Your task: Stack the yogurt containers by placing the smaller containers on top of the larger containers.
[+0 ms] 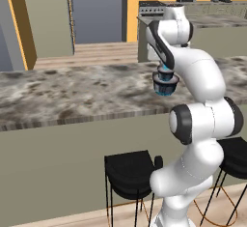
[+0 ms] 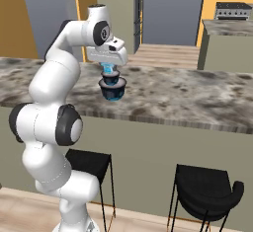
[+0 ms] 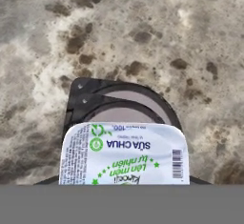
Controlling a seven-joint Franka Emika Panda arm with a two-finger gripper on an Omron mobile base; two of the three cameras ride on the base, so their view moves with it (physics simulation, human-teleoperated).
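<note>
Small cup [image 3: 124, 154] lay nearest the hand camera, printed lid up, directly over the dark round cup [image 3: 125, 105]. In the base views the light-blue cup [image 2: 109, 71] sat on the dark cup's [image 2: 112, 89] top, gripper [image 2: 109, 68] right at it. Whether the jaws gripped or had let go, cannot tell. Stack looked made; release and retreat remained, by my judgement. Marble counter [image 1: 72, 93] spread bare around, its front edge close; beyond it, open floor.
</note>
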